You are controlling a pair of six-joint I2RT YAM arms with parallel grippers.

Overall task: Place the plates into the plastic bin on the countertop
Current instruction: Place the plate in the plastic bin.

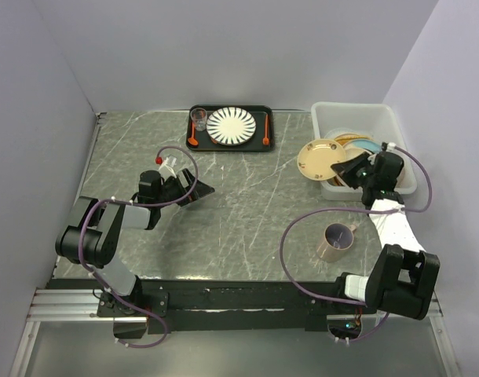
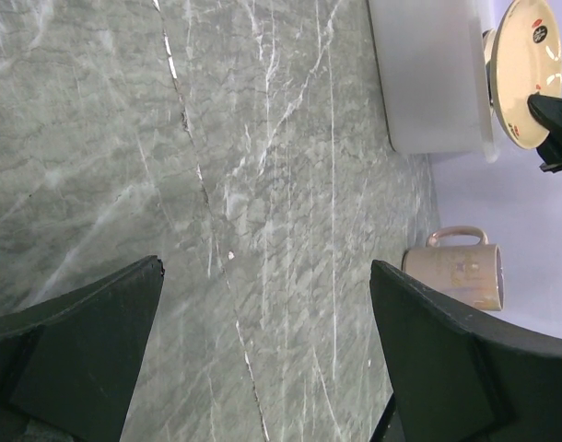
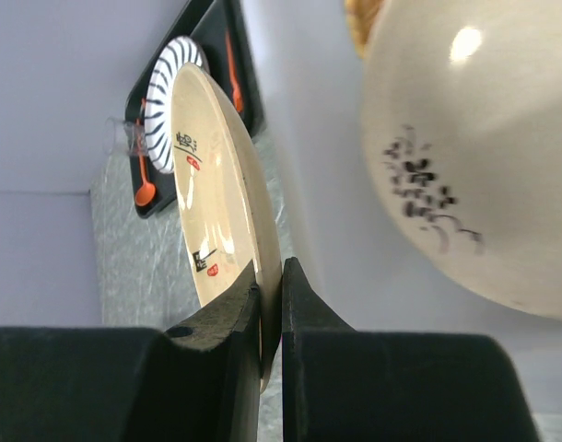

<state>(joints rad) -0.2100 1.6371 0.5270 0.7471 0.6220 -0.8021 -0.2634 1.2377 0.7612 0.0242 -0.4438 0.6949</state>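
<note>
A cream plate (image 1: 318,157) with small red and dark marks hangs tilted at the left wall of the white plastic bin (image 1: 353,112), over the countertop (image 1: 255,212). My right gripper (image 1: 347,170) is shut on its rim. In the right wrist view the plate (image 3: 212,175) stands edge-on, pinched between the fingers of the gripper (image 3: 272,290). More plates (image 1: 359,144), tan and pale blue, lie inside the bin. Another cream dish (image 3: 474,138) with dark marks fills that view's upper right. My left gripper (image 1: 194,188) is open and empty over the grey-green marble (image 2: 263,184).
A pinkish mug (image 1: 335,239) stands in front of the right arm's base and also shows in the left wrist view (image 2: 456,276). At the back, a black tray (image 1: 265,145) carries a striped plate (image 1: 232,126), a glass (image 1: 199,118) and orange utensils.
</note>
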